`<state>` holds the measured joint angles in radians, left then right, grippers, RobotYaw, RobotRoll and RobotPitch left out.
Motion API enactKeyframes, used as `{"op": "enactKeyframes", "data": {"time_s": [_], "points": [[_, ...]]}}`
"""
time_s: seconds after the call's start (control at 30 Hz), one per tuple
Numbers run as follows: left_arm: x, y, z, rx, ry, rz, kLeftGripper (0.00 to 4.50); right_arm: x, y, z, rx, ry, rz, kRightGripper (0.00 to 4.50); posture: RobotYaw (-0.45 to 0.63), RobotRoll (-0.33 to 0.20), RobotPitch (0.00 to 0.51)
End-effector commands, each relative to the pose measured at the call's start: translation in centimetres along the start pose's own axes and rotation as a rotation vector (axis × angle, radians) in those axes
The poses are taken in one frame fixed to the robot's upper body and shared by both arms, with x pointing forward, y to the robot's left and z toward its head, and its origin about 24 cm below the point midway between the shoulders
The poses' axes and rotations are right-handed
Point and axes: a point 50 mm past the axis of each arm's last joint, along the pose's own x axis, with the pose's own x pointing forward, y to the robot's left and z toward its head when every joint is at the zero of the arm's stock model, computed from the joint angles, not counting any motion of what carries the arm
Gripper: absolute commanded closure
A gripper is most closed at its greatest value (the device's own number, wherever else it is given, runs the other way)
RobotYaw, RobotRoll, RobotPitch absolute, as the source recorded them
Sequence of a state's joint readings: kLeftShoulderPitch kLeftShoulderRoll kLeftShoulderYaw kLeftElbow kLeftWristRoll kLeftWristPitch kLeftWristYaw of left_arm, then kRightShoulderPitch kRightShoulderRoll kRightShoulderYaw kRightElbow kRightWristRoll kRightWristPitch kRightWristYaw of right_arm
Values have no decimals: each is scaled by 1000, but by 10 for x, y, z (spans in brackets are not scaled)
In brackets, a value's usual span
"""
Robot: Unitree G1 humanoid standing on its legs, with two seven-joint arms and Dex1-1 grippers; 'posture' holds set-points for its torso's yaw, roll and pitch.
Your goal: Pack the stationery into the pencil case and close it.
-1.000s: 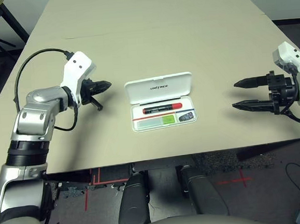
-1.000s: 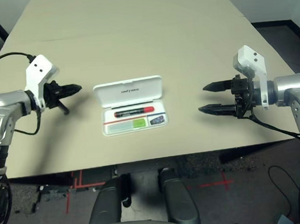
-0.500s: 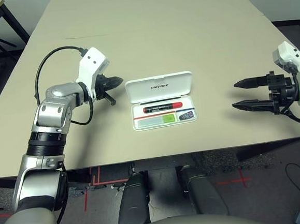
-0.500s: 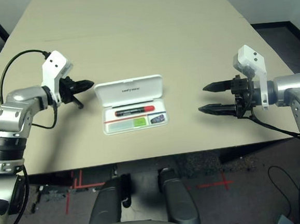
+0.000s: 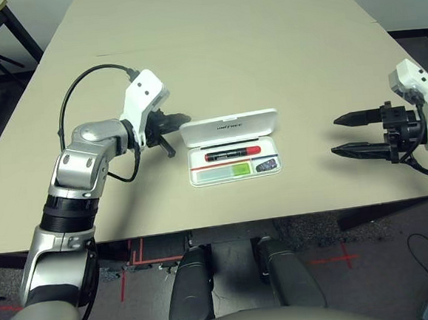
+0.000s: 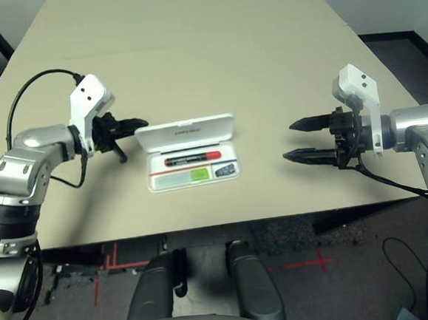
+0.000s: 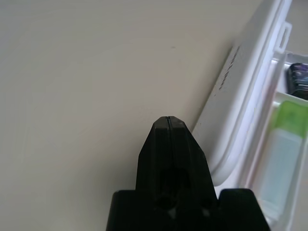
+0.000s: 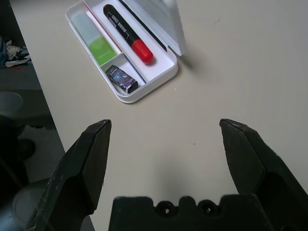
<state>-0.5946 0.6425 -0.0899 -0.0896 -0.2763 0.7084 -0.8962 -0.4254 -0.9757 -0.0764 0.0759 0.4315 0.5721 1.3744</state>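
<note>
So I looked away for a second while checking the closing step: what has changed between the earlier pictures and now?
The left claw, shut, swung in from the left to the pencil case and is against the lid's left end. The lid has tipped up from leaning back. The red marker, green and white stick and small metal piece stayed in the tray; the right claw stayed open and apart.
</note>
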Motion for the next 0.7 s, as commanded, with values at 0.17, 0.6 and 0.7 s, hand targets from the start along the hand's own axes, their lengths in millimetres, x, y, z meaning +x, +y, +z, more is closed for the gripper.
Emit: {"op": "enactKeyframes", "data": {"time_s": [0.17, 0.6, 0.7], "points": [[-2, -19, -7, 37, 55, -123, 4465, 3, 2, -1, -1, 52, 39, 0, -79, 0, 161], [7, -43, -9, 86, 58, -238, 4465, 9, 0, -8, -10, 94, 49, 0, -75, 0, 158], [11, -48, -11, 91, 61, -271, 4465, 10, 0, -8, -16, 103, 54, 0, -76, 0, 155]]}}
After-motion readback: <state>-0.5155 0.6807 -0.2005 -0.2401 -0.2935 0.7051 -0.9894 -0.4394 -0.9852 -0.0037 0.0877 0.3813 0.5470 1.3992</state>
